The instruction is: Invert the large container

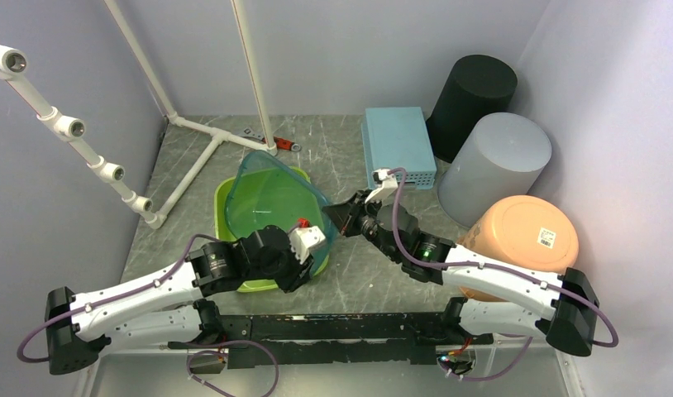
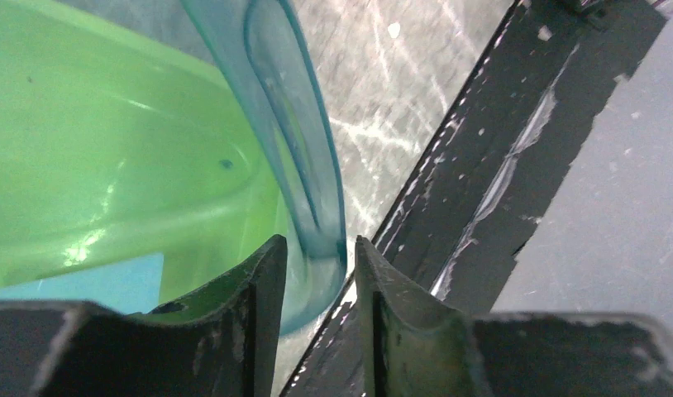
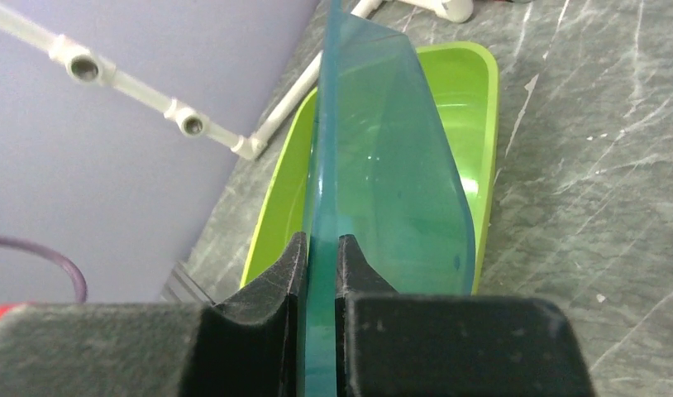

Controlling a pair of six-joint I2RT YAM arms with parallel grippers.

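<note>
- From the top view, we see the teal container tipped up on edge, its low side resting in the green tub on the table.
- In the left wrist view, our left claw stands slightly open, astride the container's rim.
- In the right wrist view, our right claw pinches the container's wall tight between both jaws.

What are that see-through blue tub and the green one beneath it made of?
The blue tub looks like thin, glossy, translucent plastic: the green shows through its wall. The green tub seems to be opaque moulded plastic, smooth and shiny, with bright highlights on its inner surface.
</note>
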